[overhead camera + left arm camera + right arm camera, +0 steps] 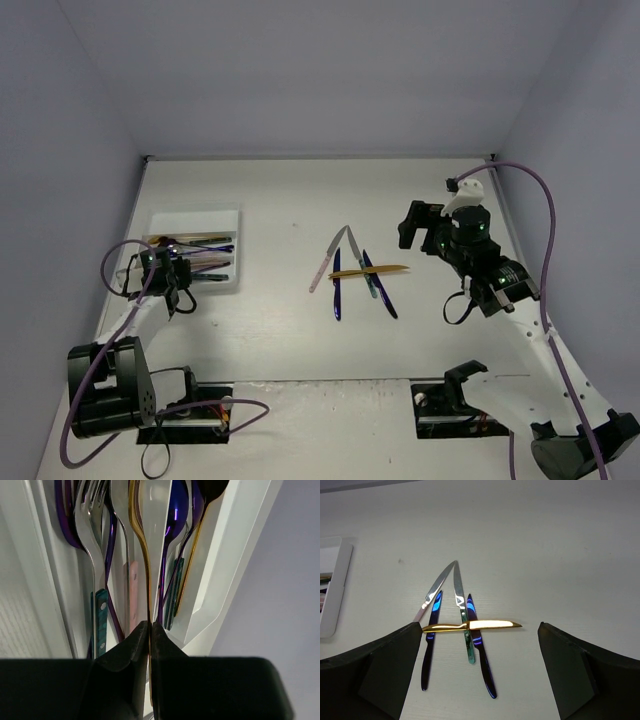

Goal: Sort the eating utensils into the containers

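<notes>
Closest to the left wrist lens: two black fingers [127, 650] of the left hand [150, 627], pressed flat together with no gap, pinching the thin edge-on handle of a gold utensil [142, 555]. Beyond the fingertips, inside the white cutlery tray [235, 555], gold utensil running lengthwise, packed among other pieces. Silver fork [89, 535] and purple utensil [67, 515] on one side, blue spoon [175, 515] on the other, pink handle [132, 587] and teal handles [175, 585] lower in the pile. Too crowded to tell which compartment holds which piece. Seen from above, tray at the left side of the tabletop [290, 345], with the left hand low over its near end.

Out in the middle of the tabletop, well apart from the tray, five loose knives. Gold knife [490, 625] crosswise on top of the others. Pink-handled knife [436, 592] and teal-handled knife [462, 610] with silver blades leaning toward each other, tips nearly meeting at the far end. Blue knife [431, 640] between those two. Dark blue knife [482, 665] just beside the teal-handled one, on the right.

Right hand [478, 630] spread fully wide, gripping nothing, raised above the tabletop, with the knives framed between its two fingers in the wrist view. From above, off to the right of the cluster, touching none of it.
</notes>
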You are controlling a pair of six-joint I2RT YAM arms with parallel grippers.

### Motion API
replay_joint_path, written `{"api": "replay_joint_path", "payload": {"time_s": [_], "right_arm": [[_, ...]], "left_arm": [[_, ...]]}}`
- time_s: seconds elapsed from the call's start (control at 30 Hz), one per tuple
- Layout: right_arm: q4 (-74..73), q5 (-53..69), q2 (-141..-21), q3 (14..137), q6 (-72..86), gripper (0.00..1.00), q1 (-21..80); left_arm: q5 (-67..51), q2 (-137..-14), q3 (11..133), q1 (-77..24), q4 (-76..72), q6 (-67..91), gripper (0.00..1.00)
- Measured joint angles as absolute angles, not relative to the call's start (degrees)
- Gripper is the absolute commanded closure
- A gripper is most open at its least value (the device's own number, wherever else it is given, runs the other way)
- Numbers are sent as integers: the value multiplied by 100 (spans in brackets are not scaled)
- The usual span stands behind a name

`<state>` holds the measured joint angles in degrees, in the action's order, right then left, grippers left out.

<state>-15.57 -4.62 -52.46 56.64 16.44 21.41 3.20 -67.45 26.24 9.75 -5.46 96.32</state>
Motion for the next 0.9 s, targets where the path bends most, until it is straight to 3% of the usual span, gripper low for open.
{"api": "replay_joint_path", "payload": {"time_s": [0.4, 0.77, 0.9], "right_arm": [[-1606, -539, -5088, 5474, 1571, 0, 2139], [-1629, -715, -4837, 5383, 1437, 0, 2134], [-1695, -737, -4816, 5345, 1397, 0, 2134]], "left_arm": [[-1, -7265, 2625, 1108, -931, 9849, 98], [-173, -7430, 2741, 1133, -988, 9931, 77], [-218, -7421, 2768, 1133, -1016, 9952, 64]]}}
